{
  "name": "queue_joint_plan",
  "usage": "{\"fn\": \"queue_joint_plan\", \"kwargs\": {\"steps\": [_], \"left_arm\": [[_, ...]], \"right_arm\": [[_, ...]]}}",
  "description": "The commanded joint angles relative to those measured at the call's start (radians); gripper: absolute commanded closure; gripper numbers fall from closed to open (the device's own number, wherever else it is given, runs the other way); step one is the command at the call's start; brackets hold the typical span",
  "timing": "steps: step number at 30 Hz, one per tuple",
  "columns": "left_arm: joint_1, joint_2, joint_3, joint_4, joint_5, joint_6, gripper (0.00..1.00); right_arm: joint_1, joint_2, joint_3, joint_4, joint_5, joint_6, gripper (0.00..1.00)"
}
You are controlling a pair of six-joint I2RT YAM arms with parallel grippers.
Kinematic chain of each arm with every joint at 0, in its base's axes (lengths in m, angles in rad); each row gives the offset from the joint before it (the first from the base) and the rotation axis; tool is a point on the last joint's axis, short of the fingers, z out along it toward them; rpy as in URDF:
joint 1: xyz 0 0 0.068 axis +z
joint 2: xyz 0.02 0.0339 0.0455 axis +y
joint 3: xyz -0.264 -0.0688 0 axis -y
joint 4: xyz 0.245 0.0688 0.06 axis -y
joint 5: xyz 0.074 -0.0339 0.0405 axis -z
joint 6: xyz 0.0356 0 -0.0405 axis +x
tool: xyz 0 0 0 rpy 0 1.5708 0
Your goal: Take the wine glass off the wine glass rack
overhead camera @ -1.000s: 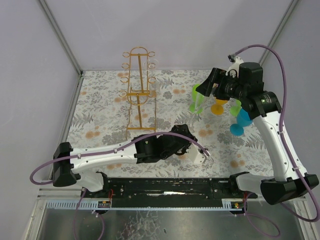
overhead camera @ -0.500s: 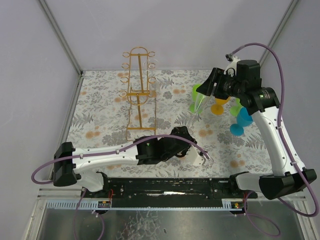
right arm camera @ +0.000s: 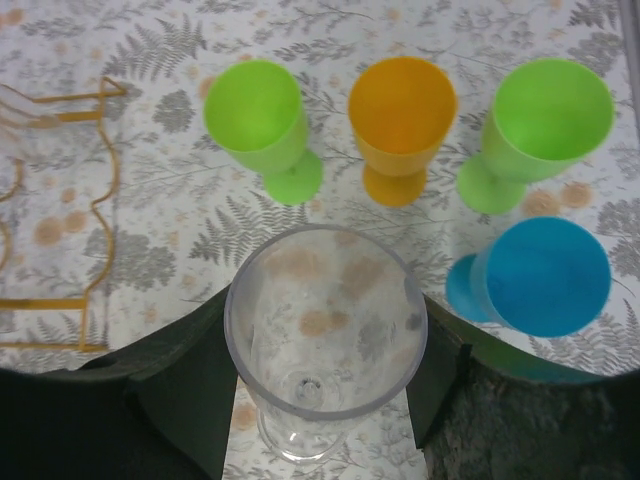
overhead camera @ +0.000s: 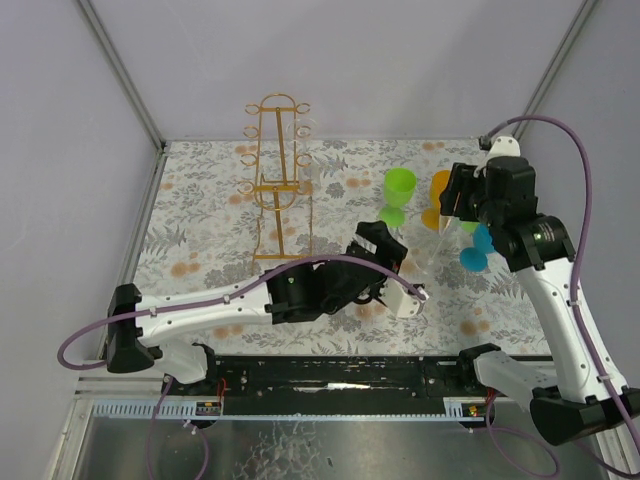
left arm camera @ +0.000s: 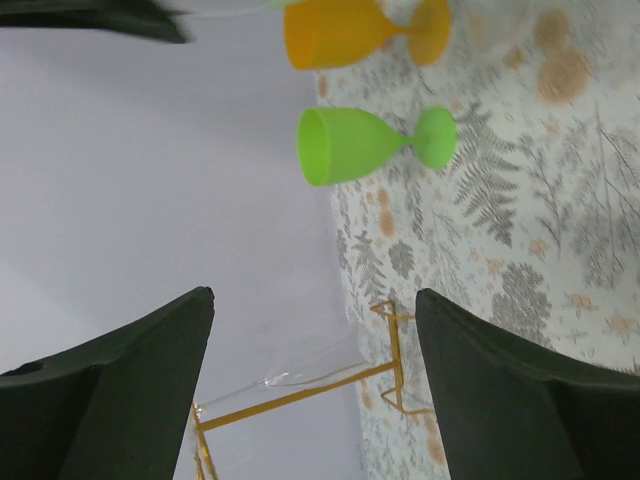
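The wine glass [right arm camera: 325, 330] is off the wine glass rack [overhead camera: 277, 180]. The right jaws press on both sides of its round bowl and grasp it. It is toward the right edge of the bench [overhead camera: 200, 230], just on the near side of the orange cup [right arm camera: 400, 110].

A second ago that arm hung over the green cup [right arm camera: 255, 115]. Now it has swung right, and we see the whole cup. The left jaws were clenched high by the near edge. Now they are lifted, wide apart and empty.

The glass is clear and smooth. The rack is thin gold wire, like a ladder with curly hooks, near the far edge. The cups are bright and not see-through. The bench wears a leaf and flower cloth.
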Motion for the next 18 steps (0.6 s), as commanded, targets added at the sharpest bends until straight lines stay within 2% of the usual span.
{"fn": "queue_joint_plan", "kwargs": {"steps": [1, 11, 18], "left_arm": [[0.009, -0.009, 0.125, 0.044, 0.021, -0.110, 0.18], [0.128, 0.022, 0.441, -0.040, 0.191, -0.518, 0.11], [0.273, 0.009, 0.547, -0.099, 0.345, -0.831, 0.06]], "right_arm": [[0.004, -0.061, -0.120, 0.173, 0.143, -0.053, 0.83], [0.006, -0.171, -0.392, 0.462, 0.256, -0.080, 0.82], [0.007, -0.166, -0.530, 0.656, 0.280, -0.118, 0.82]]}}
